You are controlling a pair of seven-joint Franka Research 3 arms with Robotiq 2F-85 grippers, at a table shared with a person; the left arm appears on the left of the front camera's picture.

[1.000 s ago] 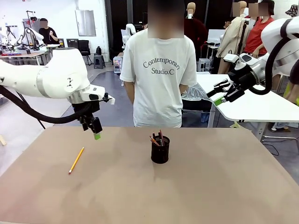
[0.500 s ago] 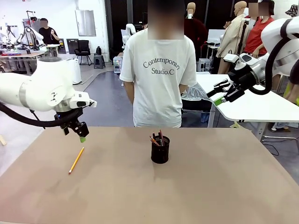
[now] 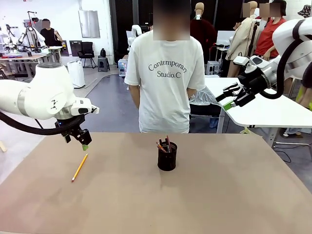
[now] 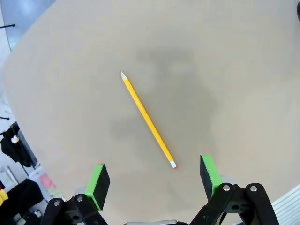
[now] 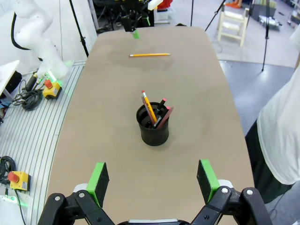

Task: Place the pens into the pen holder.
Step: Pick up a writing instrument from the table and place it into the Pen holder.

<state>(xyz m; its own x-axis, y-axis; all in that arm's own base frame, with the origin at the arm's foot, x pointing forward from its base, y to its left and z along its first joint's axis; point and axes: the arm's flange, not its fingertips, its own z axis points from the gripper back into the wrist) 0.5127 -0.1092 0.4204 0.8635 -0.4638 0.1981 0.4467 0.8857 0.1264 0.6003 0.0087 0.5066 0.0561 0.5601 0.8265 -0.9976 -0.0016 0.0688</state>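
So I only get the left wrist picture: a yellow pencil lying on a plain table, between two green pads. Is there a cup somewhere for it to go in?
Observer: Yes. A black mesh pen holder stands upright near the middle of the table, to the robot's right of that pencil.
Operator: Is anything in it?
Observer: Several pens stand in it, leaning on the rim: an orange pencil, a black pen with a red end and a reddish-brown one.
Operator: And what is the other arm doing?
Observer: The right gripper is raised off to the table's right side, open and holding nothing.
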